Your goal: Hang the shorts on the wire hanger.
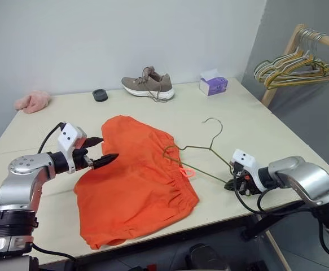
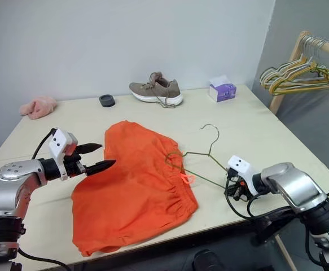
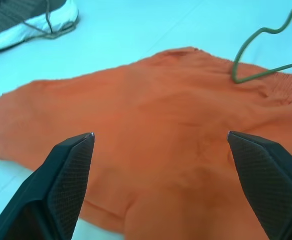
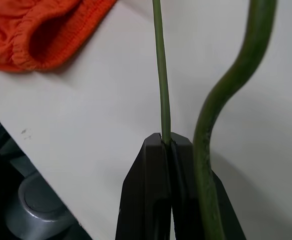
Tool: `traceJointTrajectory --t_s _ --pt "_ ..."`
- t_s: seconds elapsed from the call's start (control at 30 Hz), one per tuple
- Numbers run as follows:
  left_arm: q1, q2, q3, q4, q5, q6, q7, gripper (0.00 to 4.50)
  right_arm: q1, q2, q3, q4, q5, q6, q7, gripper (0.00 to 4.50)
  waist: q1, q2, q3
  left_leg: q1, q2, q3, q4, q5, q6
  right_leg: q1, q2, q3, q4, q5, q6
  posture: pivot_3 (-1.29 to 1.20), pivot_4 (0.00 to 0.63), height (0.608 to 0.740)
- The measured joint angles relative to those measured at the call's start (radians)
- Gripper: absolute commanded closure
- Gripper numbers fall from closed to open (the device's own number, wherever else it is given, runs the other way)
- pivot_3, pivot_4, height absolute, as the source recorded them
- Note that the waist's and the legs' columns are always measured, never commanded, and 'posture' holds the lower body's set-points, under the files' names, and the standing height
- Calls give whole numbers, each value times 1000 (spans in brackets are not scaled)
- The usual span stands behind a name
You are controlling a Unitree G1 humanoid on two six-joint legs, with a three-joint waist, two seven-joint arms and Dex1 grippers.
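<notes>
A: Orange fabric, the shorts [image 1: 133, 183], lies flat mid-tabletop [image 1: 254, 124]; your wire hanger [image 1: 201, 149] rests at its three o'clock edge, one corner on the waistband.

B: And your pincers?

A: Your right pincer [image 4: 167, 142] pinches the hanger's wire. Your left pincer [image 1: 99, 151] gapes wide at the shorts' nine o'clock.

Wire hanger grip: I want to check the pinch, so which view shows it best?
The right wrist view: the right gripper has its jaws shut on the wire hanger. Both eye views show most of its outline, the left wrist view one bend.
</notes>
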Motion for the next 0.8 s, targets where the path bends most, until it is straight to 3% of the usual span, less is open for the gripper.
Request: traceJointTrajectory --t_s 0.2,0.53,0.8 --pt "1 1 0 -8 -14 19 -23 27 -31 -21 -64 18 62 63 34 4500 8 0 0 -1 0 0 0 0 0 0 0 -1 0 1 -1 -296 0 740" --pt "18 2 0 -45 -31 68 -64 27 65 -16 -180 38 152 274 -48 4500 21 0 0 0 0 0 0 0 0 0 1 -1 1 0 0 -305 0 740" --pt "6 2 -1 -36 -23 66 -72 27 91 -18 -201 -49 231 362 -68 4500 20 0 0 0 0 0 0 0 0 -1 2 0 1 0 0 -309 0 740"
